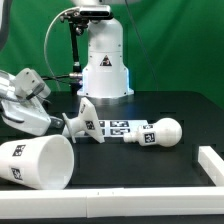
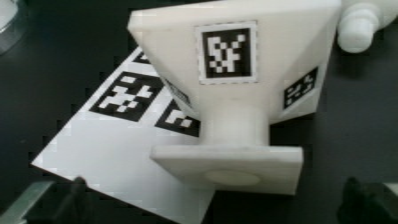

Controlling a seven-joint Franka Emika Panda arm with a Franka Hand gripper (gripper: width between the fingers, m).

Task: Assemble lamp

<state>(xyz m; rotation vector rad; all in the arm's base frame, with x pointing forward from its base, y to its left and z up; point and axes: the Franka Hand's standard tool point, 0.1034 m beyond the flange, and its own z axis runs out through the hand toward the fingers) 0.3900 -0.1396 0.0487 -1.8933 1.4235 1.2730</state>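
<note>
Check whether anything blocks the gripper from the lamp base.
Nothing visible does. The open gripper faces the lamp base, which rests on the marker board, with only bare space between them. The bulb and the shade lie off to either side.

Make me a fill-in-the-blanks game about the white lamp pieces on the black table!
1. The shade is not standing up; it lies on its ____.
2. The bulb lies to the exterior view's ____ of the marker board.
3. The gripper is close to the base, with its jaws ____ and holding nothing.

Missing words: side; right; open.
</note>
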